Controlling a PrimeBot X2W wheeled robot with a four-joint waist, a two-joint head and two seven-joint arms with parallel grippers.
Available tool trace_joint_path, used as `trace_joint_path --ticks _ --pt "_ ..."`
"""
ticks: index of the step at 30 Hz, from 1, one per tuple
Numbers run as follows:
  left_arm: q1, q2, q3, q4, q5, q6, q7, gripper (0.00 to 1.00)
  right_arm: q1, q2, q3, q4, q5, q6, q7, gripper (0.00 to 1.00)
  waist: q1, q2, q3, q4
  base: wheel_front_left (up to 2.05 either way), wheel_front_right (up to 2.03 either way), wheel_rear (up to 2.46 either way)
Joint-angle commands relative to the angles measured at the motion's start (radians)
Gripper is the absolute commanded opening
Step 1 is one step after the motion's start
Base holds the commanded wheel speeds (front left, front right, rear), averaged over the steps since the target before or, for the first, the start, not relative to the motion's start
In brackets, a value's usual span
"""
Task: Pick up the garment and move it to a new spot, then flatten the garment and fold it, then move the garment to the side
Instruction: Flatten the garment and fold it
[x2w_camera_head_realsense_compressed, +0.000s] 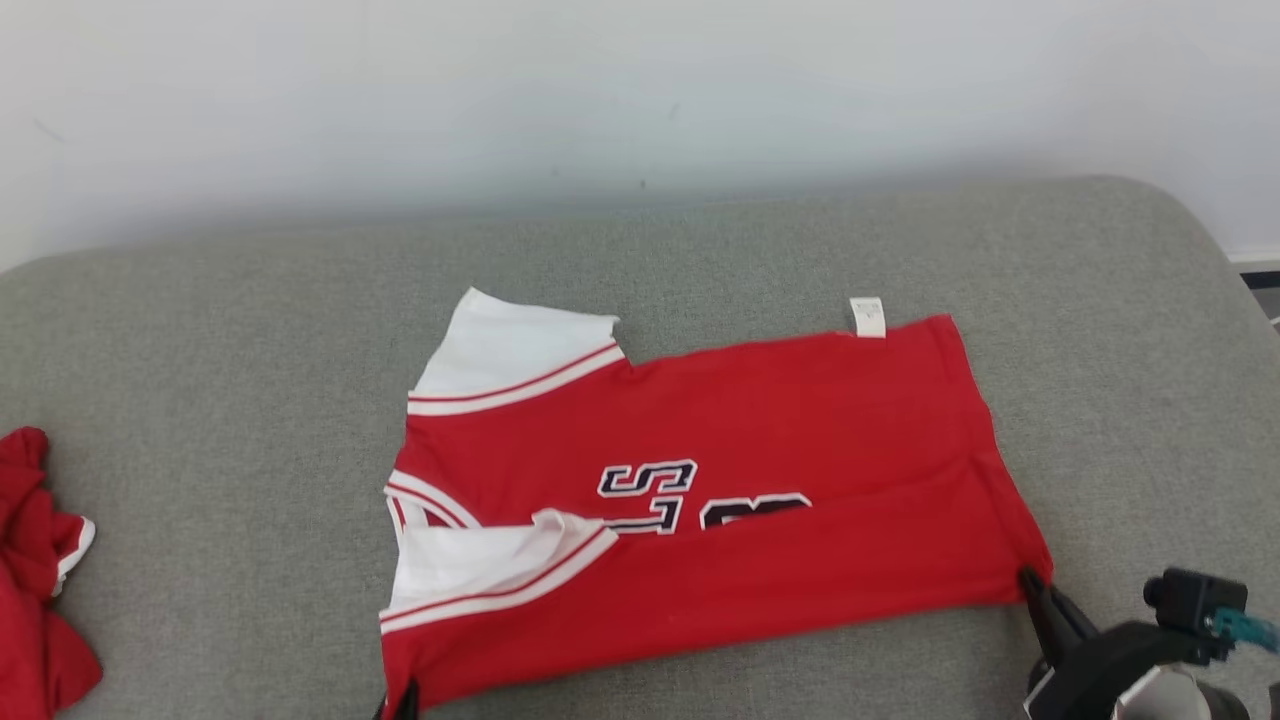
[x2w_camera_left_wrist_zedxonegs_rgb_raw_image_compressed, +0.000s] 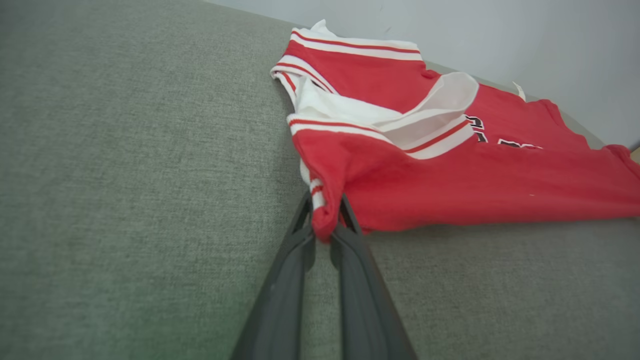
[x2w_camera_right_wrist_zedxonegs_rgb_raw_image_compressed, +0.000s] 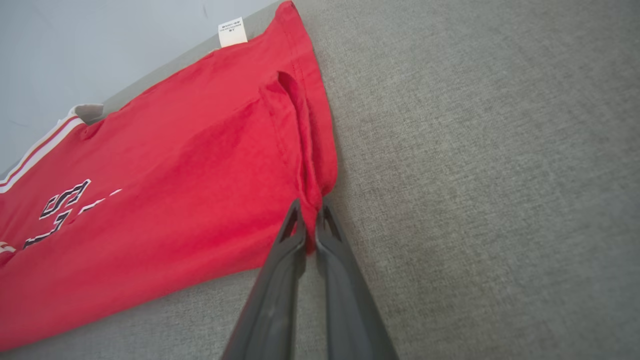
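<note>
Left gripper (x2w_camera_left_wrist_zedxonegs_rgb_raw_image_compressed: 325, 212) narrow, pinching the near corner by the striped trim of the red cotton jersey with white sleeves (x2w_camera_head_realsense_compressed: 750, 480); right gripper (x2w_camera_right_wrist_zedxonegs_rgb_raw_image_compressed: 310, 222) likewise narrow, pinching the near hem corner.

Lies sideways and mostly flat on the grey woven couch cushion (x2w_camera_head_realsense_compressed: 250, 350), near strip apparently doubled over the dark lettering, 1 white sleeve flopped loose on top.

Risks from here:
- A thin bite at both corners, so likely to slip out under a hard pull.
- Uneven travel between the 2 arms, likely skewing the fold.
- The loose sleeve, likely bunching inside the next fold.

Further out:
- Small white care label (x2w_camera_head_realsense_compressed: 867, 317) poking past the far edge.
- Crumpled red cloth (x2w_camera_head_realsense_compressed: 35, 570) well apart at the cushion's left, a possible tangle if dragged that way.
- Pale wall (x2w_camera_head_realsense_compressed: 600, 90) behind.
</note>
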Motion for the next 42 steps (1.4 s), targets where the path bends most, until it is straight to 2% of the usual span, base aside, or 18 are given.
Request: trace_joint_path --ticks 1,7,11,12,13,14,15,21,26,33,37,42 --pt "0.023 0.003 0.0 -0.007 -0.009 0.009 -0.001 0.0 0.024 -0.012 -0.006 -0.007 0.003 -0.001 0.005 0.0 0.0001 0.0001 -0.007 0.002 0.0 0.0 0.0" --pt "0.101 -0.001 -0.027 -0.068 -0.028 0.042 0.008 0.0 0.122 -0.029 -0.065 -0.08 -0.043 -0.001 0.051 0.0 0.0001 0.0001 -0.01 0.002 0.0 0.0 0.0" --pt "0.12 -0.001 -0.035 -0.071 -0.038 0.052 0.007 0.0 0.165 -0.01 -0.119 -0.128 -0.073 -0.001 0.081 0.0 0.0001 0.0001 -0.011 -0.001 0.0 0.0 0.0" --pt "0.12 -0.002 -0.037 -0.069 -0.034 0.058 0.007 0.1 0.172 -0.005 -0.132 -0.134 -0.082 -0.001 0.088 0.0 0.0001 0.0001 -0.012 -0.001 0.0 0.0 0.0" --pt "0.119 -0.001 -0.036 -0.067 -0.035 0.061 0.006 0.66 0.18 0.001 -0.146 -0.14 -0.092 -0.001 0.096 0.23 0.0001 0.0001 -0.013 -0.001 0.0 0.0 0.0" --pt "0.116 -0.002 -0.036 -0.063 -0.037 0.064 0.004 1.0 0.186 0.01 -0.162 -0.146 -0.1 -0.001 0.101 0.55 0.0001 0.0001 -0.015 -0.001 0.0 0.0 0.0" --pt "0.114 -0.002 -0.038 -0.057 -0.032 0.067 0.003 1.0 0.191 0.015 -0.176 -0.153 -0.113 -0.001 0.105 1.0 0.0001 0.0001 -0.017 -0.001 0.0 0.0 0.0" --pt "0.107 -0.003 -0.02 -0.076 -0.031 0.084 -0.002 1.0 0.207 0.058 -0.264 -0.22 -0.199 -0.001 0.094 1.0 0.0001 0.0001 -0.034 0.001 0.0 0.0 0.0" --pt "0.112 -0.004 0.013 -0.178 0.019 0.112 -0.002 1.0 0.222 0.102 -0.32 -0.304 -0.301 -0.001 0.038 1.0 0.0001 0.0001 -0.044 0.003 0.0 0.0 0.0" --pt "0.116 -0.005 0.038 -0.288 0.079 0.164 -0.002 1.0 0.251 0.161 -0.373 -0.395 -0.558 -0.001 -0.033 1.0 0.0001 0.0001 -0.06 0.019 0.0 0.0 0.0" --pt "0.099 -0.005 0.043 -0.287 0.07 0.16 -0.002 1.0 0.272 0.209 -0.4 -0.411 -0.613 -0.001 -0.032 1.0 0.0001 0.0001 -0.06 0.019 0.0 0.0 0.0" --pt "0.048 0.005 0.056 -0.286 0.076 0.135 -0.002 1.0 0.26 0.227 -0.408 -0.424 -0.636 -0.001 -0.02 1.0 0.0001 0.0001 -0.043 0.004 0.0 0.0 0.0"
